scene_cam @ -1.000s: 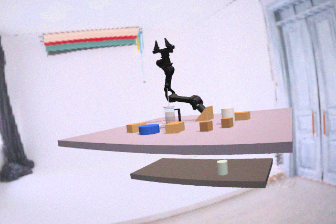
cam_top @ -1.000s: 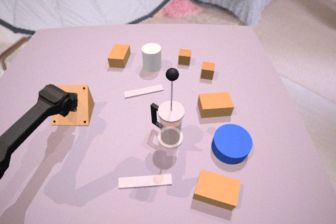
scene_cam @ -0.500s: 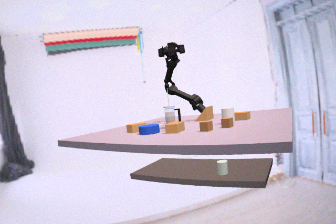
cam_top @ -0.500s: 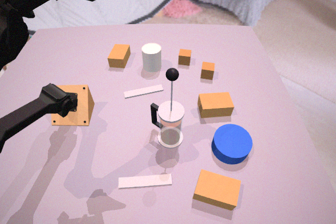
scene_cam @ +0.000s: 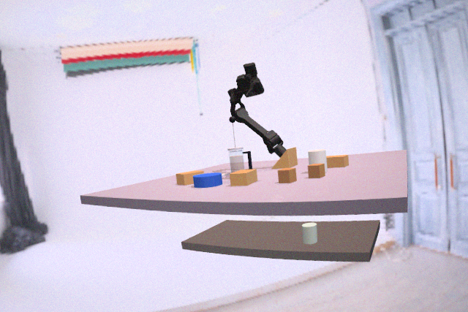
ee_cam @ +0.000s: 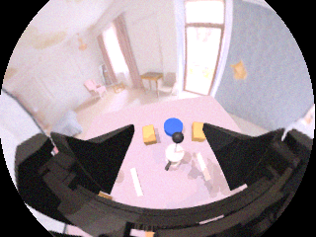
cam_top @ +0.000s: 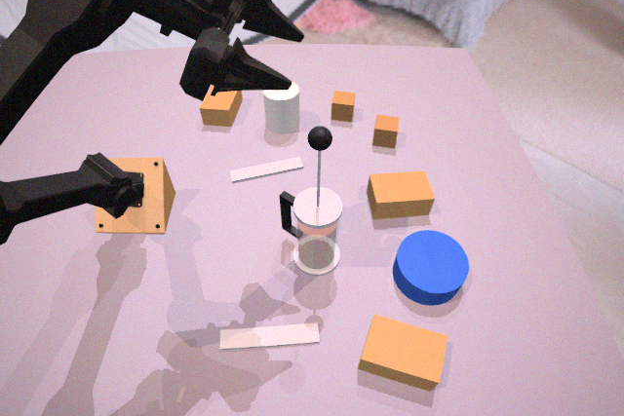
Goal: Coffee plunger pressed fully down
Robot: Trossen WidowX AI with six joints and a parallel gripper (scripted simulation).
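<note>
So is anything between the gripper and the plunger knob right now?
Nothing visible. The open gripper hangs high above the table, holding nothing, and the plunger knob stands raised on its rod above the press, free from above.

The plunger knob (cam_top: 320, 137) stands high on its thin rod above the coffee press (cam_top: 317, 230), with open air all round it. On the tabletop (cam_top: 503, 200), the white cylinder (cam_top: 281, 108) and white strip (cam_top: 266, 169) lie behind the press, an orange block (cam_top: 400, 194) and blue disc (cam_top: 431, 266) crowd its right. The spread, empty fingers (cam_top: 256, 71) hang high above the table.
</note>
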